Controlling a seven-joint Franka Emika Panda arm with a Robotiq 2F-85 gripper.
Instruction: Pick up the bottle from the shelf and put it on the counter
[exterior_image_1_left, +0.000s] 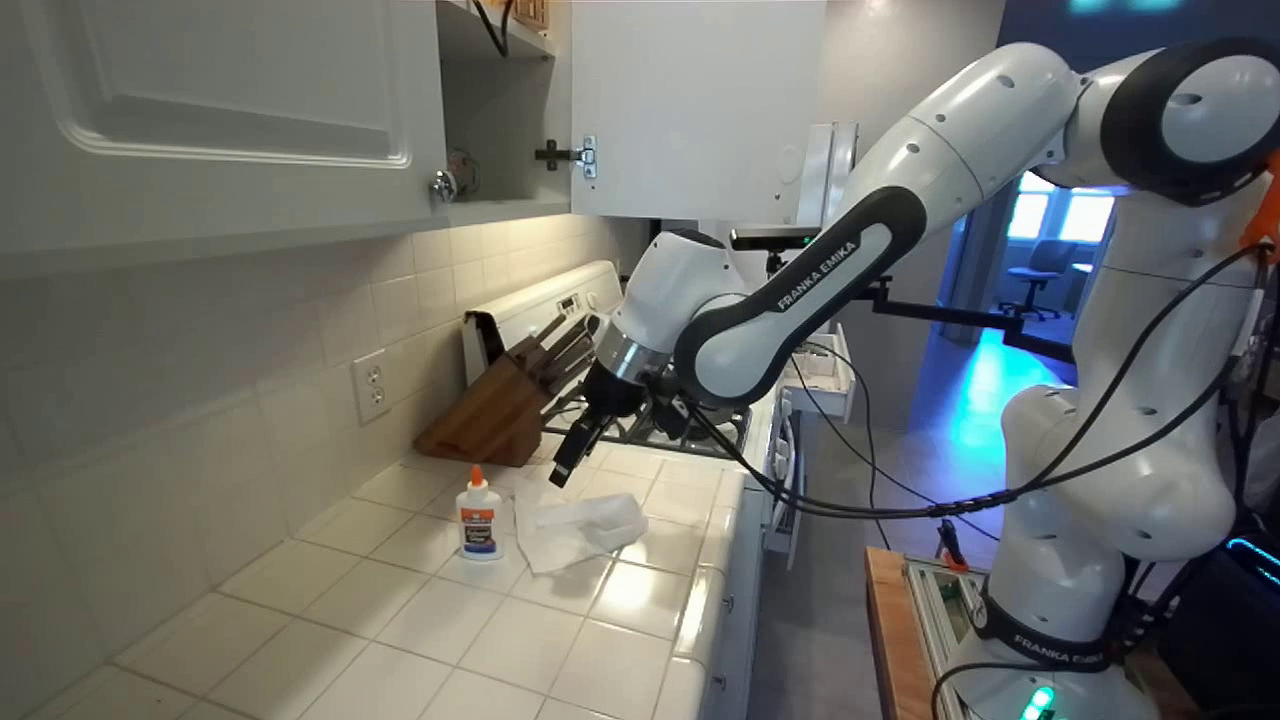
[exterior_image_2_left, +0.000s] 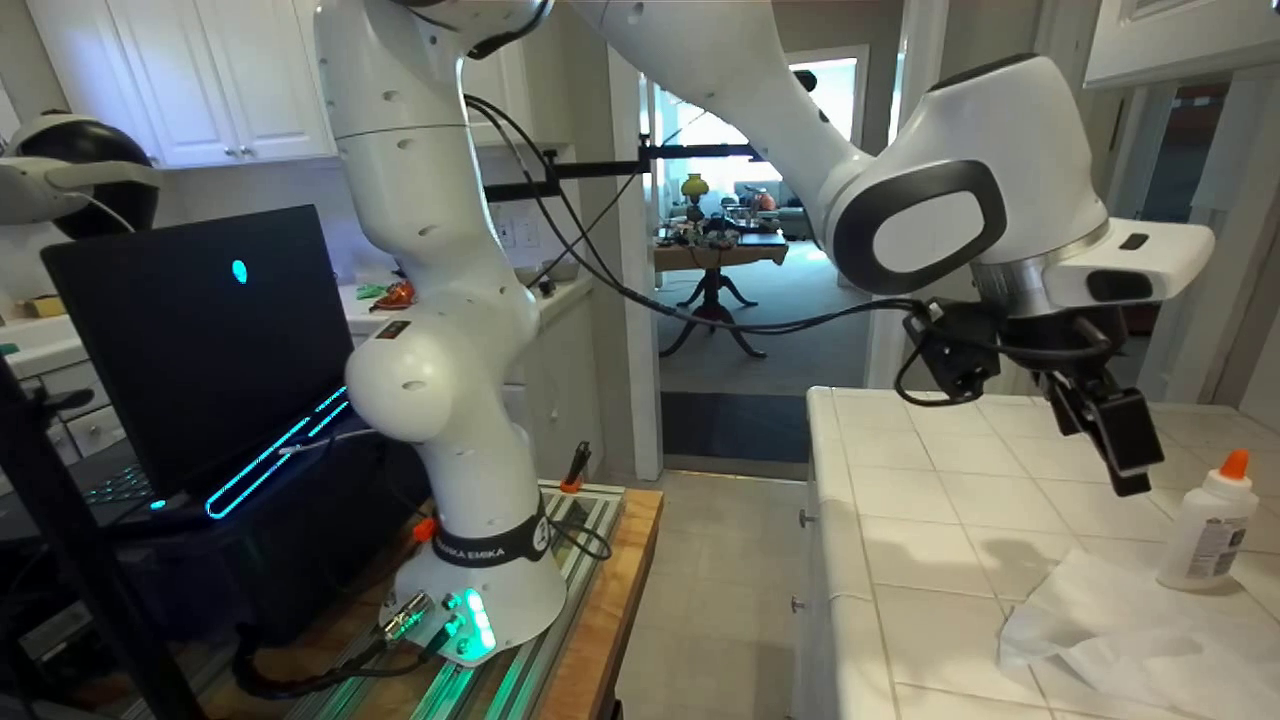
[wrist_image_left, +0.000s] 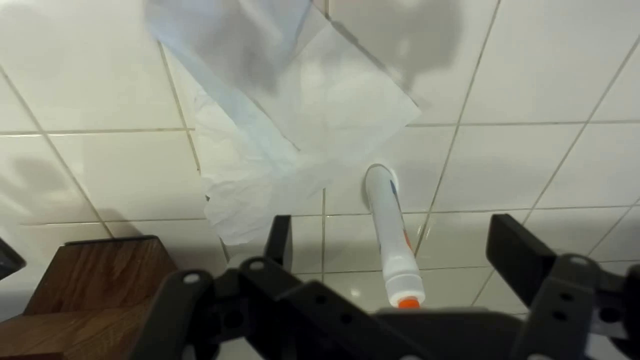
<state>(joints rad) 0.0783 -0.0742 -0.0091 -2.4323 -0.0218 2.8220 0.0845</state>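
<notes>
The bottle (exterior_image_1_left: 479, 520) stands upright on the counter (exterior_image_1_left: 430, 610) beside the crumpled paper (exterior_image_1_left: 585, 528), and my claw (wrist_image_left: 391, 240) hangs spread and empty, so I judge the placing done and should withdraw slowly upward, fingers (wrist_image_left: 280, 242) parted, to avoid nudging its orange cap (exterior_image_1_left: 477, 477) or the knife block (exterior_image_1_left: 488, 415).

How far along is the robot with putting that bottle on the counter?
Looks done: the glue bottle stands upright on the tiled counter. In hand: nothing; the claw is open and apart from it. Left: probably just moving the claw away, since it hangs close by.
</notes>
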